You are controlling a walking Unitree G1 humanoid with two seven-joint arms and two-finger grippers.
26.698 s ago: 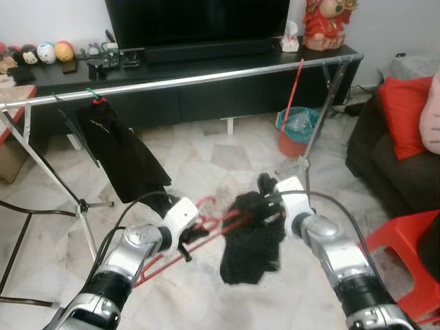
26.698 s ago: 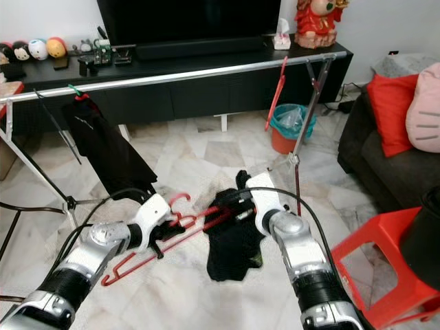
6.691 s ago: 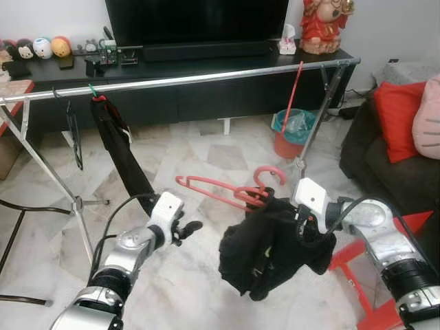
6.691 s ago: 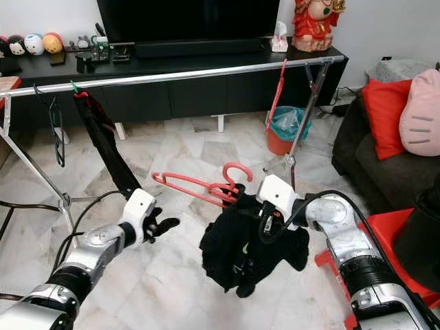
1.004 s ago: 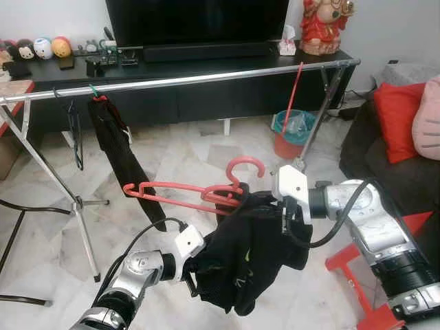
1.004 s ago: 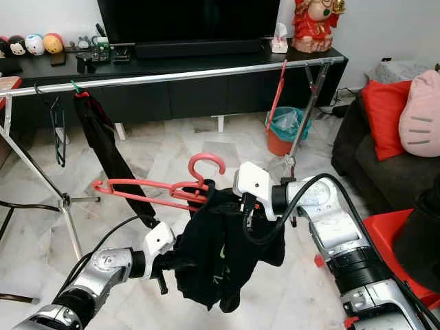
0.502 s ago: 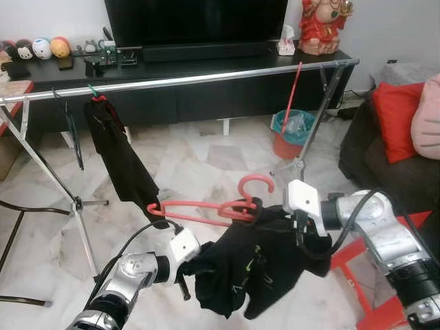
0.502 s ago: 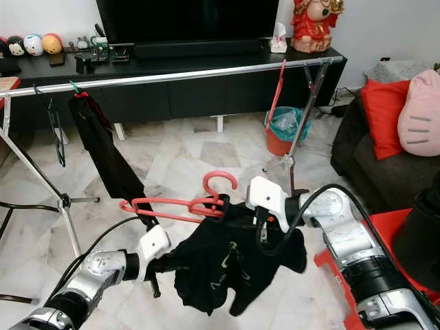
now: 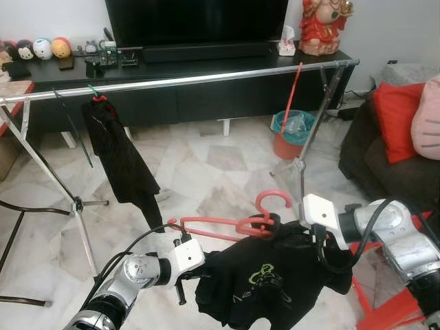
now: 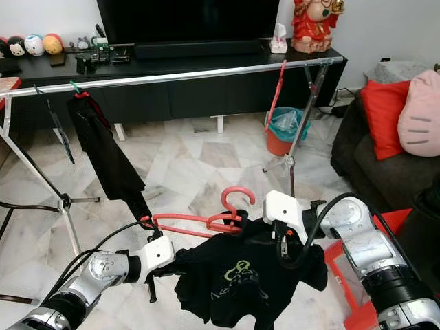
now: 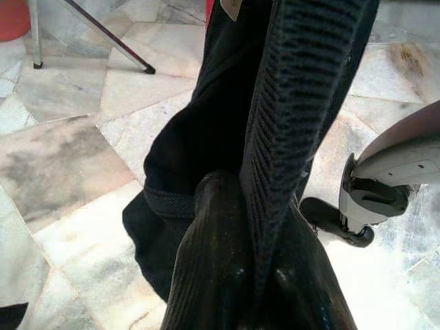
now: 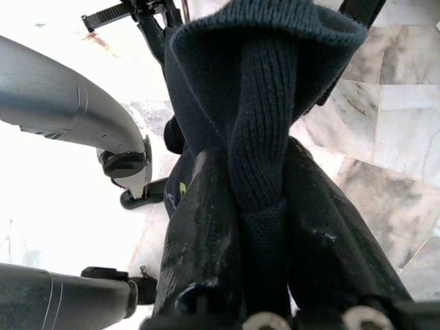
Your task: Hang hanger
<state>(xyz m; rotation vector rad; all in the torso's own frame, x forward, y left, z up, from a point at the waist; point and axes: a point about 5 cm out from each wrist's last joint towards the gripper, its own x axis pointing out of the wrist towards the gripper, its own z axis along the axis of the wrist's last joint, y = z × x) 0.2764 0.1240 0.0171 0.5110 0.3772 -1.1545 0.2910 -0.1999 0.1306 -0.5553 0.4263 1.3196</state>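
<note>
Left eye view: red hanger [image 9: 220, 225] held low over the marble floor [image 9: 206, 161], well short of the silver rail [image 9: 179, 81]. Black shirt [image 9: 275, 285] only partly on it, sagging below.

Left gripper [image 9: 184, 278] pinches one side of the shirt. Left wrist view: ribbed hem clamped between the black fingers [image 11: 213, 275].

Right gripper [image 9: 317, 242] clenched on the shirt's other side, just by the hanger's neck. Right wrist view: knit fold squeezed between both fingers [image 12: 199, 234].

Handling, as judged: shirt soft and limp, gives no support, could slide off the plastic arms if tilted. Hanger light, stiff, thin. Better hold looks to be at the neck under the hook, keeping it level, hook free for the rail. A black garment [image 9: 124, 161] hangs on the rail's left part already; open rail to its right.
</note>
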